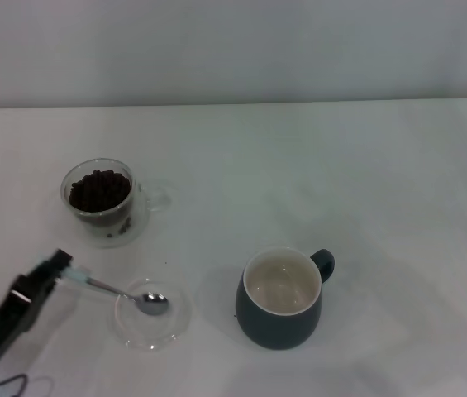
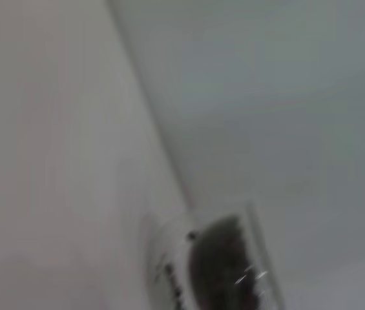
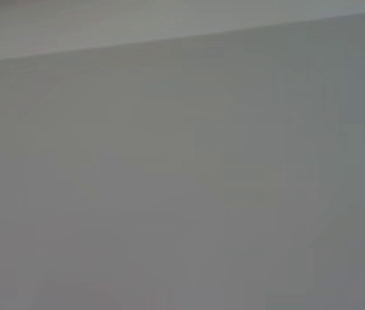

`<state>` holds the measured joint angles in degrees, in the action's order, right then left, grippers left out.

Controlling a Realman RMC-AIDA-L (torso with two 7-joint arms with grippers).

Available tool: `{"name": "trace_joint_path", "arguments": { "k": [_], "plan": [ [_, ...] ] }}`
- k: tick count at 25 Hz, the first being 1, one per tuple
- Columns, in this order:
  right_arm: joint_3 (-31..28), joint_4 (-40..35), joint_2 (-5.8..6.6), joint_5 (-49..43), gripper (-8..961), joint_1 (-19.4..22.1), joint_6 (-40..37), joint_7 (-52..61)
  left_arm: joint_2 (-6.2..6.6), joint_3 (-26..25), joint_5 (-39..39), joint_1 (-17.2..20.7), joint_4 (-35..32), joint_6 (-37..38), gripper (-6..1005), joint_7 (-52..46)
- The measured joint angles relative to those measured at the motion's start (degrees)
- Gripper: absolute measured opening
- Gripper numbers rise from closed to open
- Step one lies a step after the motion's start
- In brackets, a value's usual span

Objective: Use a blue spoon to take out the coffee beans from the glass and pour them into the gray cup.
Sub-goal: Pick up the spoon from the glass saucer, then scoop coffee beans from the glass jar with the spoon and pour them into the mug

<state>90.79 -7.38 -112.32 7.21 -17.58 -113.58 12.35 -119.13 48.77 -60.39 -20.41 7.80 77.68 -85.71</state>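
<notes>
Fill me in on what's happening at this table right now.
The robot's left hand is at the pale handle of the blue spoon, whose metal bowl rests in a flat clear glass dish near the front of the table. The glass, behind the dish, holds a heap of coffee beans. The gray cup, to the dish's right, looks empty, so no beans have been moved yet. The right hand is out of view.

Black boxy left tool (image 1: 61, 266) on a dark arm, thin cable trailing
</notes>
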Motion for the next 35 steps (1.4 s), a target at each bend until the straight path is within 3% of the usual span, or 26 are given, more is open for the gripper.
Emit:
{"name": "trace_joint_path", "arguments": {
  "k": [7,12,18,22,31,35],
  "plan": [
    [0.00,0.25,-0.43,0.00,596,0.10,-0.07,0.03,0.16,0.10,-0.30,3.82,-6.08,5.10,128,-3.06],
    [0.00,0.32,-0.73,0.00,595,0.61,-0.39,0.04,0.32,-0.37,0.31,8.35,-14.96,8.17,128,-5.66],
    [-0.01,0.02,-1.01,0.00,595,1.75,-0.76,0.01,1.08,-0.47,1.47,10.63,-26.20,10.34,127,-7.89],
    [-0.01,0.37,-1.42,-0.19,596,1.93,-1.03,-0.01,3.27,-0.50,1.41,9.07,-30.24,10.25,127,-9.53],
    [0.04,0.70,-2.43,-1.92,595,4.37,-1.18,-4.28,9.47,-0.20,-2.80,0.93,-30.91,4.45,128,-9.59],
    [0.22,1.13,-2.57,-3.72,596,5.75,-0.99,-6.02,11.00,-0.16,-6.56,-2.58,-31.16,1.16,128,-10.24]
  ]
}}
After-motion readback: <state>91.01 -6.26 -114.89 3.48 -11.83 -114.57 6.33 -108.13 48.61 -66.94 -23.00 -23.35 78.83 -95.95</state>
